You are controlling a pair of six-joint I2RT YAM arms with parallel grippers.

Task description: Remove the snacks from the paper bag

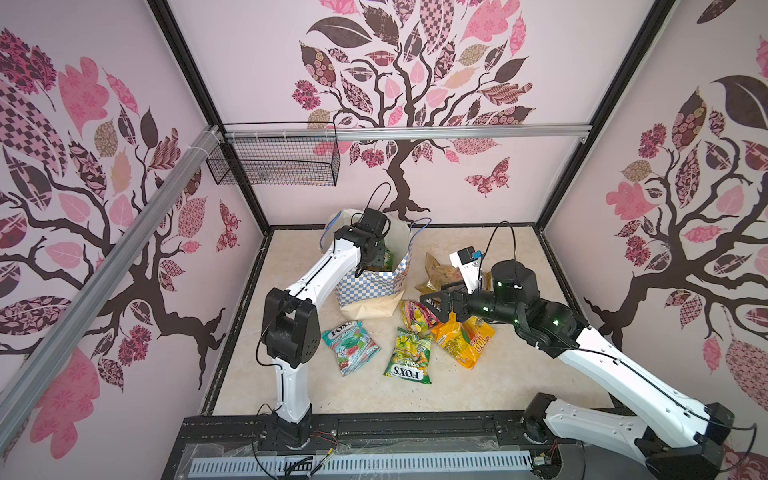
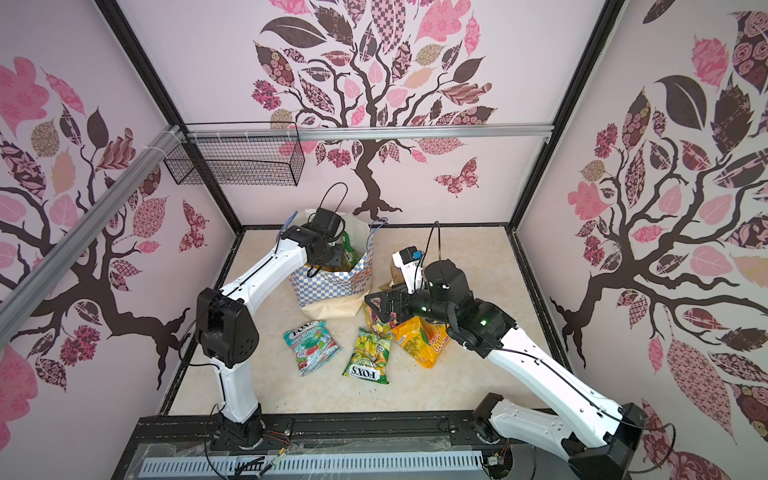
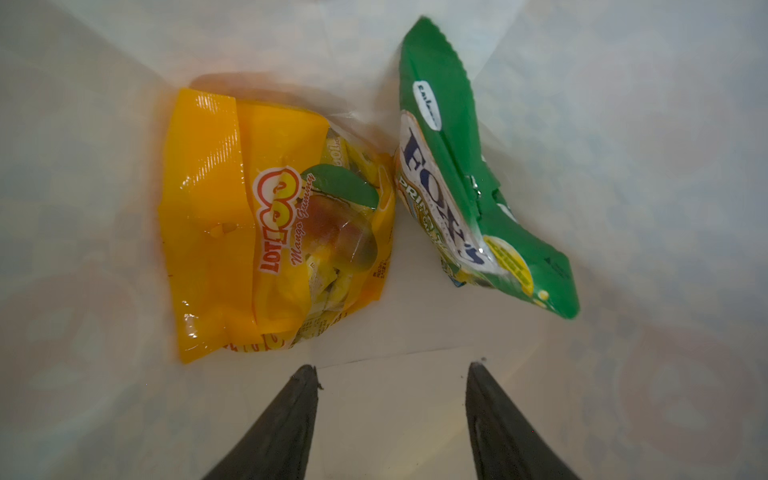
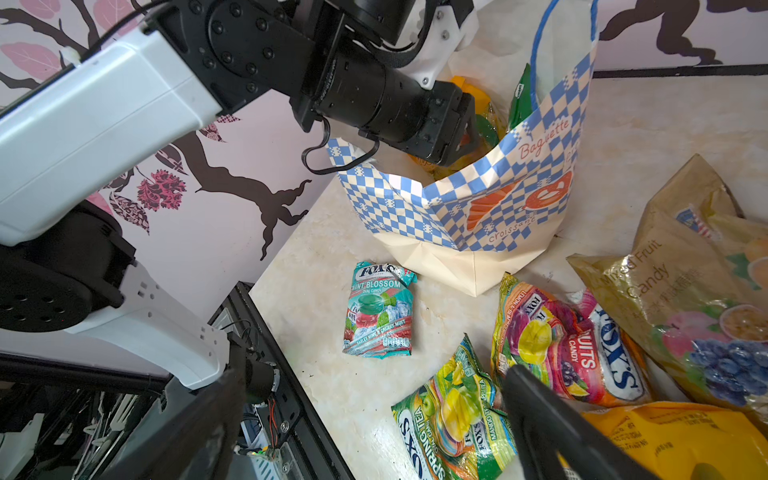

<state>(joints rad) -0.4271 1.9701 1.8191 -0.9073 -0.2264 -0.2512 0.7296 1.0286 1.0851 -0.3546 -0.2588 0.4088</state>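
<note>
Closest to the lens, item one: my left gripper (image 3: 391, 368), down inside the paper bag (image 1: 374, 286), its two black fingers (image 3: 291, 415) parted with nothing between them. Item two: yellow mango packet (image 3: 249, 232), lying on the bag's white floor ahead of those fingers. Item three: green sweets packet (image 3: 457, 187), propped on edge against the inner wall, just beside the yellow one. Bag itself: blue-and-white check, cream base, upright toward the back of the table (image 1: 519, 386), mouth crumpled open. Outside the bag, on the table in front of it: teal mint packet (image 1: 351, 347); green-and-yellow tea packet (image 1: 409, 357); pink fruit packet (image 1: 411, 313), close to the bag's base; orange-yellow packet (image 1: 463, 338); gold-brown candy bag (image 1: 436, 270), on the right of the paper bag in both top views. My right gripper (image 4: 374, 370) hangs over the pink and orange-yellow packets, jaws spread wide, empty.
</note>
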